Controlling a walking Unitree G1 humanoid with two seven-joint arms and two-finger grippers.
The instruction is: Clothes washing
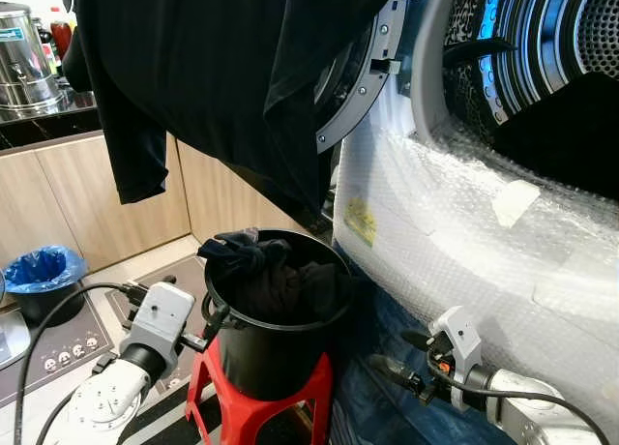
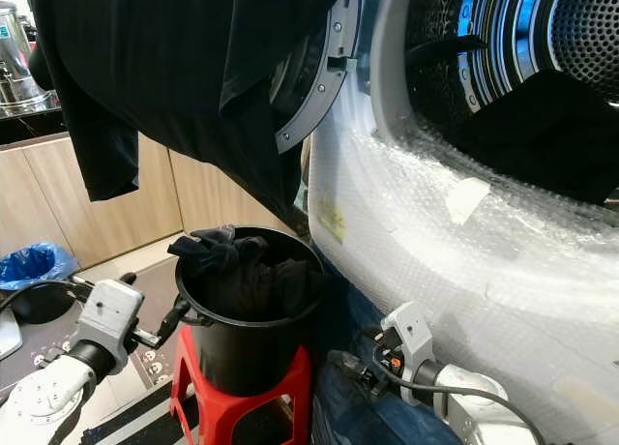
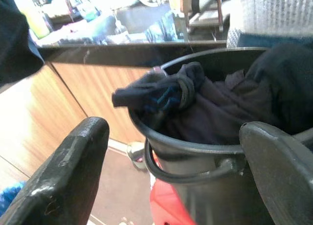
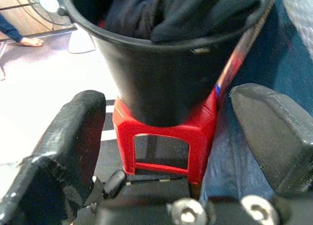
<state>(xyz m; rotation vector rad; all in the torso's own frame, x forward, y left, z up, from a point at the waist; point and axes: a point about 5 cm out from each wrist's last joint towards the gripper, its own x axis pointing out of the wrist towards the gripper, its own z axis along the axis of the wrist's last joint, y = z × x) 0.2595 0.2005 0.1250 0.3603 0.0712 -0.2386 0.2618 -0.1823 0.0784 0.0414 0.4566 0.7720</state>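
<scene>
1. Left eye view: one black bucket of dark clothes stands on one red stool at 6 o'clock. One washing machine, wrapped in bubble wrap, fills 3 o'clock, its door open; one black garment hangs at 12. A yellow label is unreadable. One blue-lined bin sits at 8, by wood-panelled cabinets.
2. Right eye view: left gripper at 8, just beside the bucket; right gripper at 5.
3. Left wrist view: fingers spread, facing the bucket's rim.
4. Right wrist view: fingers spread, nothing between them; a person's bare foot on the pale floor.
</scene>
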